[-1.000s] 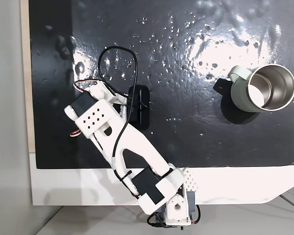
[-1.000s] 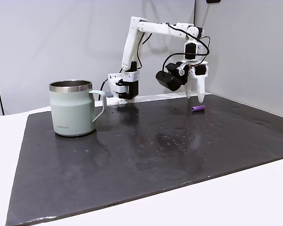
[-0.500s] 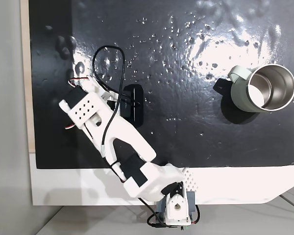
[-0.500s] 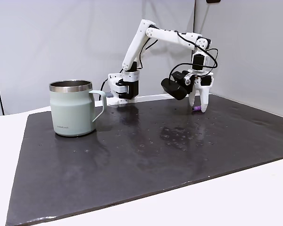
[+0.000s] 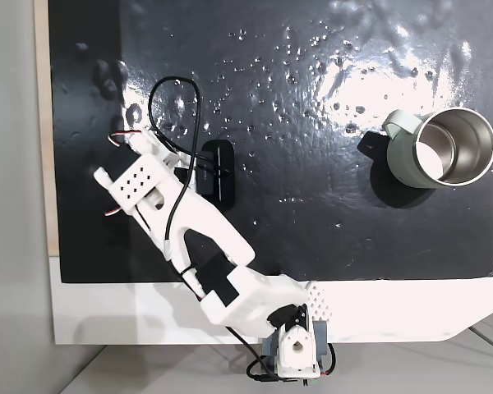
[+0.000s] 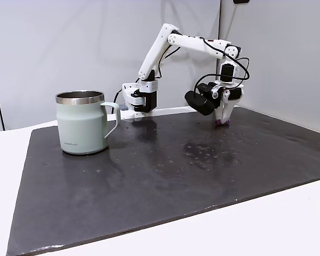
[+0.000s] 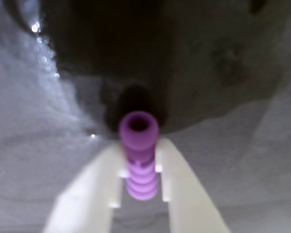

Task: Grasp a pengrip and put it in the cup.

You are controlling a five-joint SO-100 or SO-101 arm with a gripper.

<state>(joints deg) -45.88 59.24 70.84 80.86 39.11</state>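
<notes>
Two white fingers of my gripper pinch the purple pengrip from both sides in the wrist view, its ribbed body wedged between them and its open end facing the camera. So I'm clamped on the pengrip, fingers touching it left and right. In a fixed view from the side my gripper is down at the black mat, fingertips at the surface, a bit of purple pengrip showing at the tips near the mat's far right area. My arm arches up from its base at the back edge and drops down to the wrist. The cup, a pale green mug with steel rim, stands upright on the left of the mat in that view, handle toward my arm, well apart from my gripper. In a fixed view from above the cup sits at the mat's right side, steel interior visible, handle pointing left; my arm stretches over the mat's left part and covers the gripper and pengrip. White tabletop borders the mat.
</notes>
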